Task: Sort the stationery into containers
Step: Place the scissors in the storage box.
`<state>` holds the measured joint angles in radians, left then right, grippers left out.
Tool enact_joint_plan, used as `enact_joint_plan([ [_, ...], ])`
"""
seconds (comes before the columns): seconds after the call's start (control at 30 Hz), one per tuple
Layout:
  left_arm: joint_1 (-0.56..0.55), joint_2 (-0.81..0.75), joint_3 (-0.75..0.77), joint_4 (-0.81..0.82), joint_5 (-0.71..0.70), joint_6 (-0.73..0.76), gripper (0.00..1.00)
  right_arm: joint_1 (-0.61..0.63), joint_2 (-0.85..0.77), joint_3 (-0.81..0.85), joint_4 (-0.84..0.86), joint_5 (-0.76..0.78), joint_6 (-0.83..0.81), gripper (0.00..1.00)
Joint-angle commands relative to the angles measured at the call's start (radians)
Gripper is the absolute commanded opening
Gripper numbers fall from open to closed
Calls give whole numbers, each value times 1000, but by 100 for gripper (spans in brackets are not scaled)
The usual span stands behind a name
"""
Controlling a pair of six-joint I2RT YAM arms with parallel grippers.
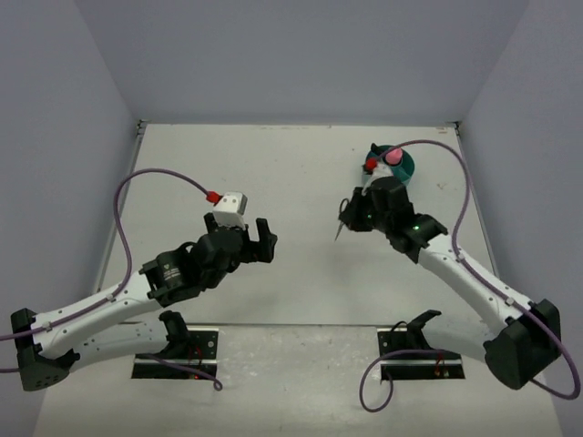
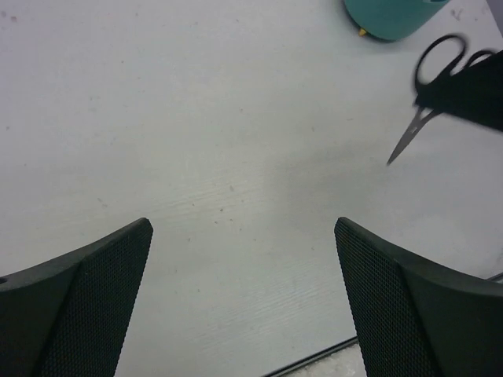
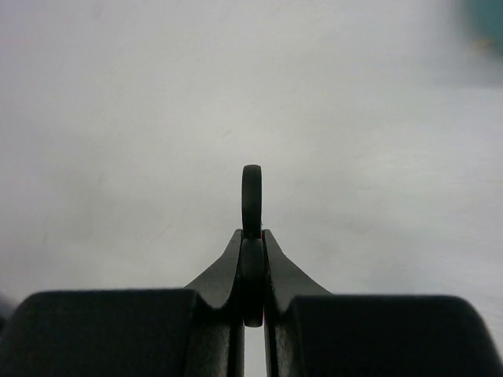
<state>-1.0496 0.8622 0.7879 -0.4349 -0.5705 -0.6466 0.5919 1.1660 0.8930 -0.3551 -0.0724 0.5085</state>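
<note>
My right gripper (image 1: 351, 212) is shut on the black-handled scissors (image 1: 342, 222) and holds them above the table, blades pointing down toward the near left. In the right wrist view the handle loop (image 3: 251, 200) stands edge-on between the closed fingers. The scissors also show in the left wrist view (image 2: 431, 86). The round teal organizer (image 1: 401, 164) stands just behind the right gripper, with a pink-capped glue stick (image 1: 393, 156) in it; it also shows in the left wrist view (image 2: 391, 16). My left gripper (image 1: 250, 235) is open and empty over bare table. Other stationery is not visible, except a black item sticking up in the organizer.
The white table (image 1: 291, 182) is enclosed by grey walls at the back and both sides. The arm bases sit at the near edge. A purple cable loops over each arm.
</note>
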Motion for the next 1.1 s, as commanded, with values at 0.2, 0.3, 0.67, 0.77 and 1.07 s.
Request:
enact_joint_plan([
  [0.2,0,149,216,-613,-231,-197,100,-397,-157,96,262,682,-215,0],
  [0.3,-1,174,222,-627,-233,-159,100,-509,-59,148,327,636,-211,0],
  [0.67,0,-29,91,-369,-150,24,100,-658,348,348,510,103,-340,2],
  [0.77,0,-101,70,-344,-136,27,100,-658,450,394,485,80,-359,1],
  [1.07,0,-136,53,-311,-101,51,100,-659,589,410,514,76,-392,7],
])
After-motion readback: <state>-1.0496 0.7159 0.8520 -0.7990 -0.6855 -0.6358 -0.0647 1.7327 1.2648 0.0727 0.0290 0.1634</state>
